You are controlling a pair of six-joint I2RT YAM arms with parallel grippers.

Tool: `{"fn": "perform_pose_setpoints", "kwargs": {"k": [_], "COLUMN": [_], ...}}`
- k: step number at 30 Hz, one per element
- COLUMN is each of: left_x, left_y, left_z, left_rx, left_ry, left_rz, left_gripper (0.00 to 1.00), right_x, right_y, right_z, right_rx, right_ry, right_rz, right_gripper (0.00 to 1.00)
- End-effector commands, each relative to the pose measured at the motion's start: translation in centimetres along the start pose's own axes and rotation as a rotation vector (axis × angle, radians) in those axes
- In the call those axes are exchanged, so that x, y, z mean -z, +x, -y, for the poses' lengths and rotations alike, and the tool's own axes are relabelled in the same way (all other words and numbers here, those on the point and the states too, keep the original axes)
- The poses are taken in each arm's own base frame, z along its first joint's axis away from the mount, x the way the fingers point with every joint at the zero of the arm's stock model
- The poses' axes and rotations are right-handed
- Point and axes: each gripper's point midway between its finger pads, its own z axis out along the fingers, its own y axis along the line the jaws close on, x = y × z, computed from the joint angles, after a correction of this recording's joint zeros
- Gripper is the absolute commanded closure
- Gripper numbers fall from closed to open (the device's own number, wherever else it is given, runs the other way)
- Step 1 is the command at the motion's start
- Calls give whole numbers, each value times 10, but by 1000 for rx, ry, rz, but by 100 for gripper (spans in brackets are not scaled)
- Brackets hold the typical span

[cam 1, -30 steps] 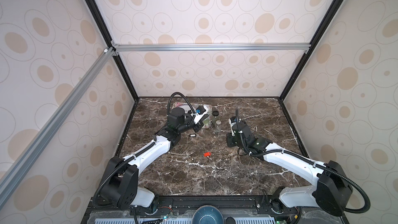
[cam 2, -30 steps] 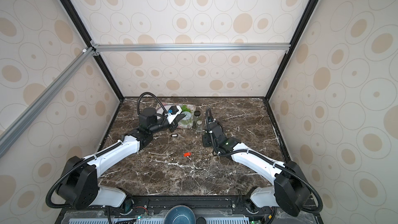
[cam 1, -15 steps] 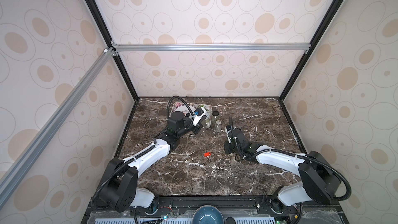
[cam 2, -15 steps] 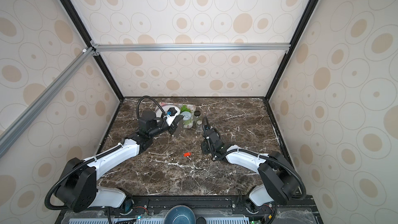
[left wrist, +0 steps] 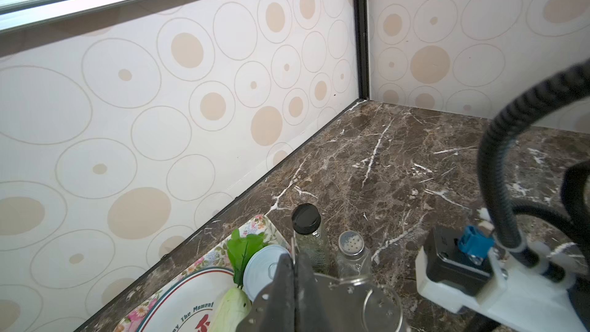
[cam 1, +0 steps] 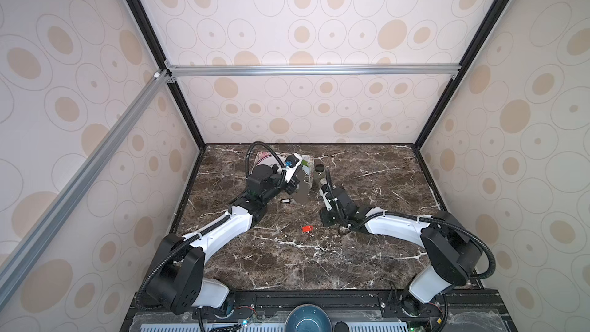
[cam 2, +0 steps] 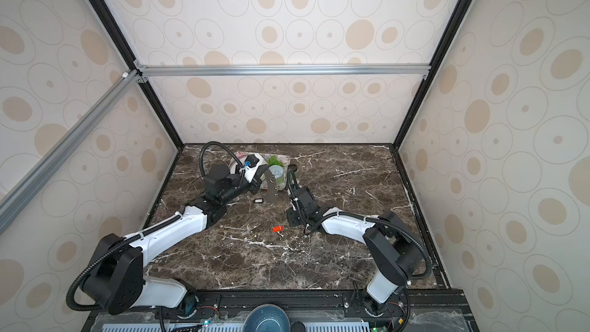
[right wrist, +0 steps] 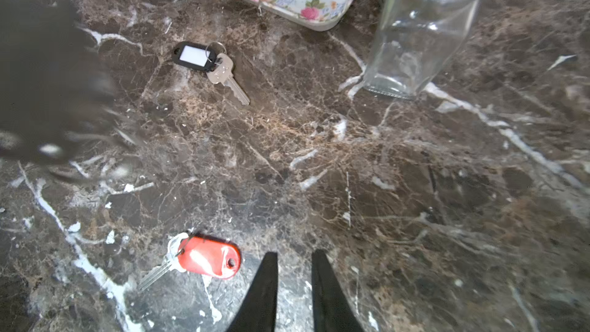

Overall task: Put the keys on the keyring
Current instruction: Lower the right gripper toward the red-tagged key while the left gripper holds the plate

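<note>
Two keys lie on the marble. The black-tagged key (cam 1: 285,201) (cam 2: 258,200) (right wrist: 194,55) rests near the left gripper. Nearer the front is the red-tagged key (cam 1: 307,228) (cam 2: 277,228) (right wrist: 209,260). My left gripper (cam 1: 292,186) (cam 2: 255,186) (left wrist: 295,260) is shut on the keyring (cam 1: 301,191) (cam 2: 271,191) (left wrist: 338,301), a flat grey metal piece with small holes and a wire ring, held above the table. My right gripper (cam 1: 327,218) (cam 2: 293,218) (right wrist: 295,254) hovers just right of the red tag, slightly open and holding nothing.
A floral tray (left wrist: 255,221) (right wrist: 287,11) at the back holds a white plate (left wrist: 191,298), green leaves and a can. A black-capped bottle (left wrist: 306,218) and a glass shaker (left wrist: 351,244) (right wrist: 415,33) stand beside it. A blue bowl (cam 1: 303,317) sits below the front edge.
My right gripper has moved left and toward the front, closer to the red-tagged key. The left gripper with the keyring and both keys have hardly moved.
</note>
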Motion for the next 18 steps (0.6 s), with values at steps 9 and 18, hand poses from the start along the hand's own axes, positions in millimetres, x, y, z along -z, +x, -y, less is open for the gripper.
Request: {"fn": "perform_pose_setpoints", "kwargs": {"k": [9, 18], "left_x": [-4, 2], "left_y": [-2, -7], "left_z": [-27, -28], "left_rx": [3, 7], "left_ry": [-143, -153], "left_rz": [12, 35], "left_gripper": [100, 100], "right_x": [-8, 2], "right_y": [5, 8], "right_z": [-37, -53], "right_rx": [53, 36], "right_ry": [-132, -120], "right_rz": [-28, 48], "right_gripper": [78, 78]}}
